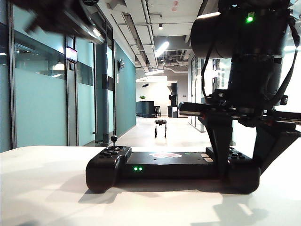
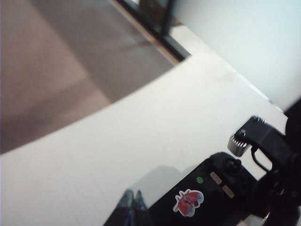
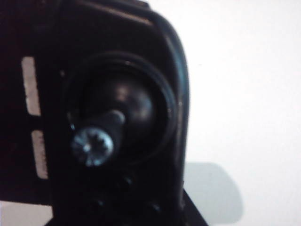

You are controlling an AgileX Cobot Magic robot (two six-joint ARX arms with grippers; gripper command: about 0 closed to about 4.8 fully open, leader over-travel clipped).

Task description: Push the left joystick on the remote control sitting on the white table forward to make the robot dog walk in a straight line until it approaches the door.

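The black remote control [image 1: 164, 164] lies on the white table [image 1: 47, 188], two green lights on its front. Its left joystick [image 1: 114, 139] stands upright and untouched. My right gripper [image 1: 241, 170] straddles the controller's right end, one finger on each side, partly open. The right wrist view is filled by the right thumbstick [image 3: 94, 143]. My left arm [image 1: 51, 16] is a dark blur high above the table's left. In the left wrist view the left gripper [image 2: 133, 201] has its tips together, hanging above the controller [image 2: 188, 202]. The robot dog [image 1: 161, 127] stands far down the corridor.
Glass walls and dark-framed doors [image 1: 70, 94] line the corridor's left side. A dark counter [image 1: 146, 108] and stools stand at its far end. A red sticker [image 2: 188, 203] marks the controller's middle bar. The table's curved far edge [image 2: 141, 89] drops to the floor.
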